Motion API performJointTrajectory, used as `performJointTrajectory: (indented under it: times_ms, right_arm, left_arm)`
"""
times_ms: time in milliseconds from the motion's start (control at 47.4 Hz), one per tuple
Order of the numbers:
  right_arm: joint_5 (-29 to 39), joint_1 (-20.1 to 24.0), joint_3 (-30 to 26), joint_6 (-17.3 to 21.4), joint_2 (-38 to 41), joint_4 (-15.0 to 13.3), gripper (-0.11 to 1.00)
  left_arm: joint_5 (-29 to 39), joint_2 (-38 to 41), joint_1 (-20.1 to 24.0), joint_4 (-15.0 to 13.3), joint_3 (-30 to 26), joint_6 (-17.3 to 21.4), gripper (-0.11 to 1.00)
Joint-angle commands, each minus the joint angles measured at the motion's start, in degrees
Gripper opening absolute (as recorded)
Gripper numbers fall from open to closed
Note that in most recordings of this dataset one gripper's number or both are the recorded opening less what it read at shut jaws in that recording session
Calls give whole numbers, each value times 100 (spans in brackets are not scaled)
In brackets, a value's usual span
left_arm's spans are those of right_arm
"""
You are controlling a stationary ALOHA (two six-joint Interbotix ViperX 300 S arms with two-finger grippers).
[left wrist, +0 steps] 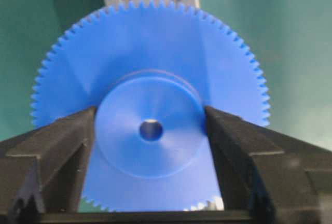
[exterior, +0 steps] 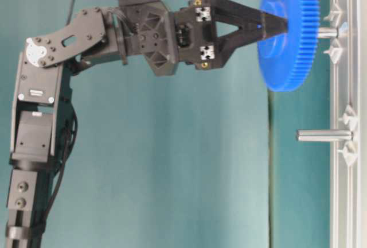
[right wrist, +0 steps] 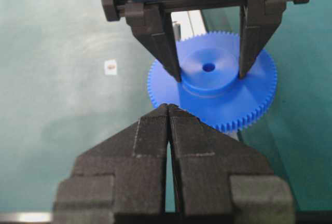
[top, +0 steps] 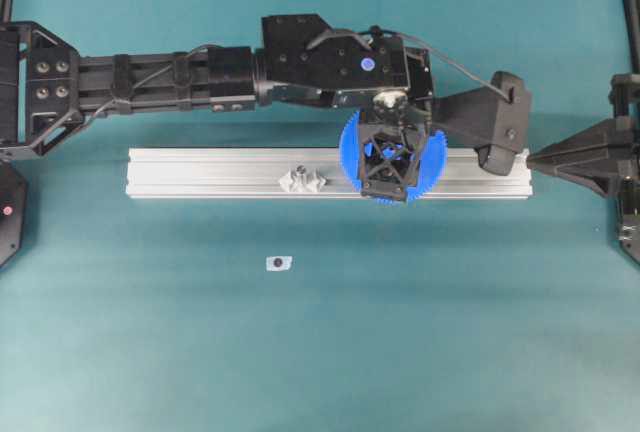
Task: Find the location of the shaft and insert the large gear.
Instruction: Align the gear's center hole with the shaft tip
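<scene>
Two fingers [left wrist: 62, 151] of my left gripper [left wrist: 150, 130] pinch the raised hub of the large gear [left wrist: 150, 63], one on each side, so the centre hole stays open and I can see straight down it in the left wrist view. Gripping the hub rather than the toothed rim keeps the disc square to my wrist, which I judge matters for sliding it on cleanly. Just beyond, the table-level view shows the shaft [exterior: 327, 32] at the gear's far face, in line with the hub; whether its tip has entered the hole I cannot tell. A second pin [exterior: 324, 135] stands bare further along the aluminium rail [top: 200, 172]. Beyond that, my right gripper [right wrist: 169, 111] waits pressed together, holding nothing.
</scene>
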Motion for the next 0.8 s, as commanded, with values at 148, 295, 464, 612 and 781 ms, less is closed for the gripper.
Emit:
performJointTrajectory:
  times_ms: [148, 295, 464, 612, 781]
  right_arm:
    - [18, -18, -88, 62, 26, 0, -1]
    - [18, -18, -88, 62, 26, 0, -1]
    - [18, -18, -97, 70, 35, 0, -1]
    - [26, -18, -97, 70, 26, 0, -1]
    - [26, -18, -79, 70, 18, 0, -1]
  left_arm:
    - [-220, -290, 18, 18, 211, 0, 70]
    - [-211, -299, 97, 9, 220, 26, 70]
    - [-149, -316, 193, 9, 220, 53, 70]
    - [-149, -316, 290, 9, 220, 123, 70]
    - [-141, -308, 360, 9, 220, 132, 70]
